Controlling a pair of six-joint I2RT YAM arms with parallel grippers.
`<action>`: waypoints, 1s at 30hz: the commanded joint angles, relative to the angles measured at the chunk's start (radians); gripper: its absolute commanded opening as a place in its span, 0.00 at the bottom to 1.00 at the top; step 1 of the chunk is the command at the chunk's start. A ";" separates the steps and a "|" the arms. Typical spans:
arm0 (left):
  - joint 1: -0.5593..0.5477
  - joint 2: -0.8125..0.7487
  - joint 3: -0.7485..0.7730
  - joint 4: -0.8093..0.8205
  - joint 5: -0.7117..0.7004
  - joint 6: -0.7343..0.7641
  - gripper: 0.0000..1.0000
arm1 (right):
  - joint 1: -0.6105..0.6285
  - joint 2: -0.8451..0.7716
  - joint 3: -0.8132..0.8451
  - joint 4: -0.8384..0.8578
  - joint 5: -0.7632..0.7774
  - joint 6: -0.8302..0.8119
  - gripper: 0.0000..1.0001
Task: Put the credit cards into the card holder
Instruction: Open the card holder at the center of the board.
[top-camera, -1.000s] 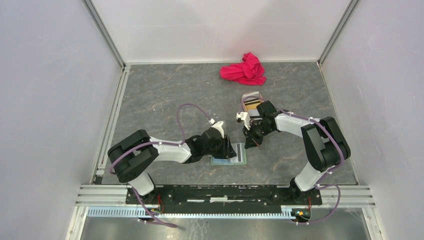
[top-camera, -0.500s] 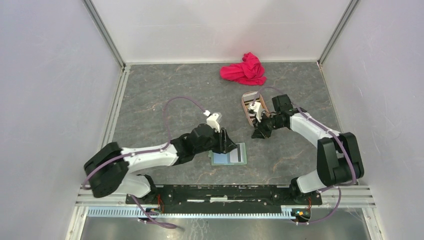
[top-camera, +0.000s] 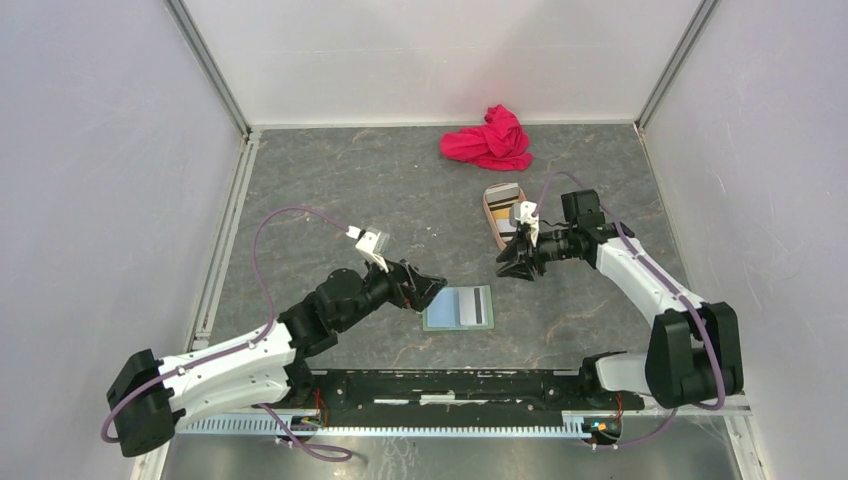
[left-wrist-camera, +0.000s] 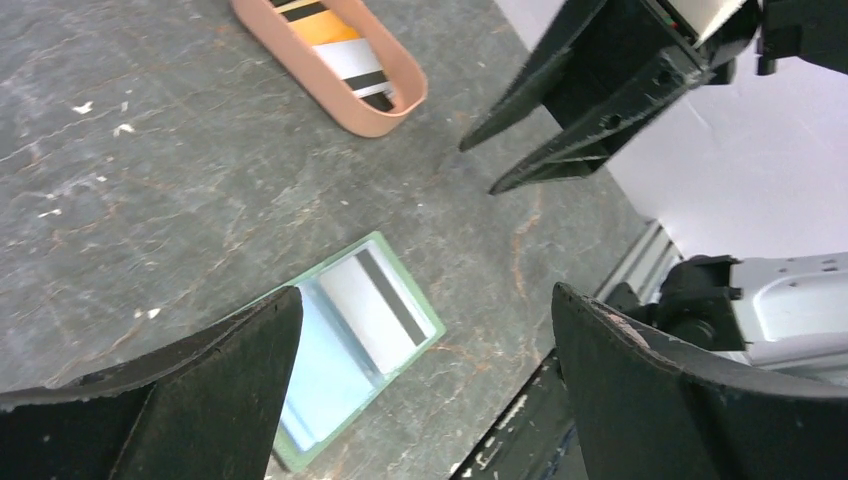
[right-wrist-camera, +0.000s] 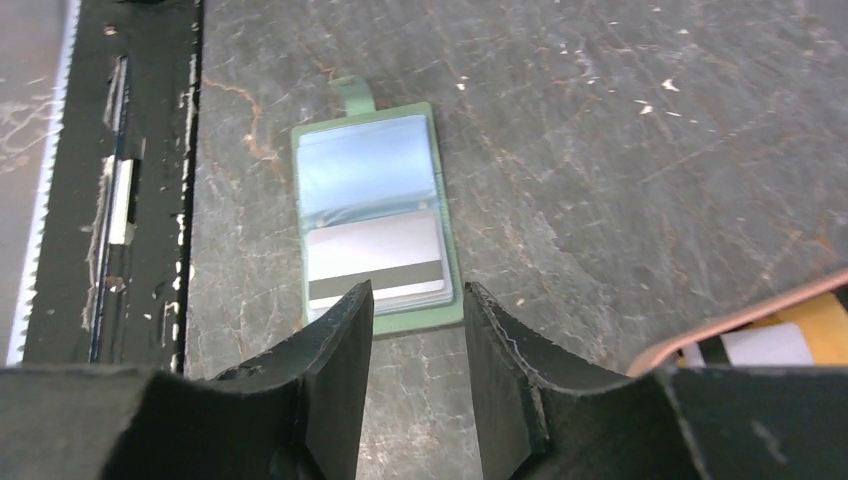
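Fingers on my left arm (top-camera: 436, 288) stood spread wide and empty just left of the open card holder (top-camera: 458, 308), which lay flat on the table (top-camera: 330, 190) with one striped card (top-camera: 481, 306) showing at its right end. Further right, my right fingers (top-camera: 507, 270) were parted with nothing between them, hovering between the holder and the pinkish tray (top-camera: 487, 215) where the other credit cards (top-camera: 506, 196) lay. Those cards looked thin, stiff, light and slick, so I judged a pinch across a raised edge safest; the soft holder might slide unless pinned.
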 joint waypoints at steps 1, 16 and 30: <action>0.022 -0.001 -0.005 -0.006 -0.082 0.039 0.99 | 0.002 0.059 -0.006 -0.099 -0.099 -0.169 0.46; 0.169 0.182 0.108 -0.170 -0.096 0.070 0.93 | 0.305 0.289 0.112 -0.116 0.159 -0.205 0.47; 0.386 0.243 0.057 -0.098 0.173 0.000 0.93 | 0.455 0.429 0.138 -0.093 0.256 -0.118 0.46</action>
